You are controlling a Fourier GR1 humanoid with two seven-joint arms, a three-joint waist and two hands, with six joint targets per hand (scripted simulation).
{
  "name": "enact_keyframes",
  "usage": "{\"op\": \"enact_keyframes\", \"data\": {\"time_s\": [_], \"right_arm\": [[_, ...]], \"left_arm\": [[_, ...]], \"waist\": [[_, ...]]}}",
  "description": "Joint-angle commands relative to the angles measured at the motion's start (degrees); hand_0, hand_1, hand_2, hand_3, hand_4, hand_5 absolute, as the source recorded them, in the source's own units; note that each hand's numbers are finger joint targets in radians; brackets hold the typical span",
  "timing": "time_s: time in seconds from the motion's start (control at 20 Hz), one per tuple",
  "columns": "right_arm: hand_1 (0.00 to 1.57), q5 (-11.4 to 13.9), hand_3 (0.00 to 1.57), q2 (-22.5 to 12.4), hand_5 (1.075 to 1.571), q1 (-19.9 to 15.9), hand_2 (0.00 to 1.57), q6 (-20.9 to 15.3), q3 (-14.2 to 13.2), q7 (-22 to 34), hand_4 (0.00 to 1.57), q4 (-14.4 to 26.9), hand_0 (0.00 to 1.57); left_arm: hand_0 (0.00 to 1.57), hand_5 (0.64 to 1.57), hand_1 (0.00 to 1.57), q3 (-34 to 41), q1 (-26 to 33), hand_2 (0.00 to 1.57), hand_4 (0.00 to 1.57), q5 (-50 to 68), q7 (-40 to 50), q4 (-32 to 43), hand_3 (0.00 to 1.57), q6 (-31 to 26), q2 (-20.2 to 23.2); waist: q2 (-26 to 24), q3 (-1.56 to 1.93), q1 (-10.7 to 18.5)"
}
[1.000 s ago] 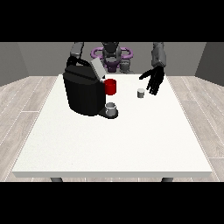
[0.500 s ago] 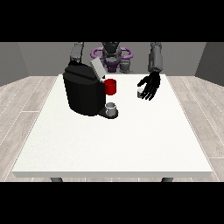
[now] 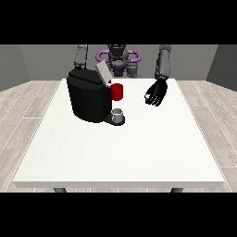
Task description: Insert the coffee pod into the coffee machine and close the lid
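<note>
The black coffee machine (image 3: 89,99) stands on the table's left half with its grey lid (image 3: 102,72) tilted up and open. A red part (image 3: 117,91) sticks out at its front, above a small grey cup (image 3: 118,113) on the drip tray. The small white coffee pod (image 3: 147,96) shows at the fingertips of the hand at the view's right (image 3: 157,91), whose fingers curl round it, low over the table to the machine's right. At the view's left only a forearm (image 3: 82,56) shows; that hand is hidden behind the machine.
The white table (image 3: 120,152) reaches far towards the camera in front of the machine. The robot's torso (image 3: 118,58) stands behind the far edge.
The hand at the view's right has come in from the right to the pod and curled its fingers round it. The machine and the lid have not moved.
</note>
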Motion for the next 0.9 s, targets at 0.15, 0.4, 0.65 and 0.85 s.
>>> {"op": "enact_keyframes", "data": {"time_s": [0.15, 0.4, 0.65, 0.85], "right_arm": [[0.0, -1.3, 0.0, -0.59, 1.571, 2.1, 0.0, 1.91, -0.55, 0.47, 0.0, 1.19, 0.0], [0.0, -1.31, 0.0, 1.22, 1.571, 3.35, 0.0, -0.35, 1.9, 1.04, 0.0, 1.55, 0.0], [0.0, 4.38, 0.0, 1.15, 1.571, 4.97, 0.0, -3.96, 3.11, 0.15, 0.0, 1.46, 0.0], [0.0, 3.33, 0.0, -0.36, 1.571, 3.14, 0.0, -5.08, -1.78, -1.94, 0.0, 9.91, 0.0]], "left_arm": [[0.75, 1.571, 0.75, -2.41, 0.27, 0.94, 0.37, -5.48, 1.04, 5.86, 0.81, -2.79, 0.43], [0.87, 1.571, 0.87, -1.69, -3.12, 1.02, 0.41, -7.18, 1.54, 8.95, 0.92, -4.04, -2.57], [1.19, 1.571, 1.19, 1.72, -3.15, 1.29, 0.51, -6.52, -7.2, 11.47, 1.22, 1.55, 0.37], [1.43, 1.571, 1.43, 0.8, -5.3, 1.42, 0.49, -2.88, -5.87, 4.32, 1.35, -5.89, -5.77]], "waist": [[-3.06, -0.01, -0.97], [-4.95, -0.01, -1.01], [-1.89, -0.05, -1.33], [-6.38, 0.01, 4.15]]}}
